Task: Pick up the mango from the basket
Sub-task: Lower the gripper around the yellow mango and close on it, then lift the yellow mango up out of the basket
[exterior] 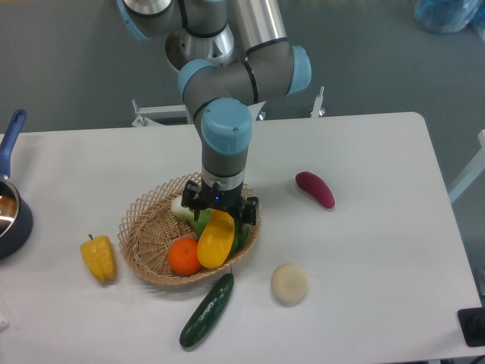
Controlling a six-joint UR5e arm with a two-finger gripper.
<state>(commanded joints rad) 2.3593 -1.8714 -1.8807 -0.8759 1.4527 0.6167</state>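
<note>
The mango (215,240) is a smooth yellow-orange oval lying in the right part of the tan wicker basket (145,221). It leans on a green vegetable (239,233) and sits beside a small round orange (183,256). My gripper (220,211) points straight down over the mango's upper end. It is open, with its dark fingers (251,208) standing on either side of that end. The fingertips are partly hidden behind the fruit, so contact is unclear.
A white-green vegetable (182,205) lies in the basket behind the gripper. On the table are a yellow bell pepper (99,258), a cucumber (207,309), a pale round disc (289,283) and a purple eggplant (314,189). A blue pot (10,212) sits at the left edge.
</note>
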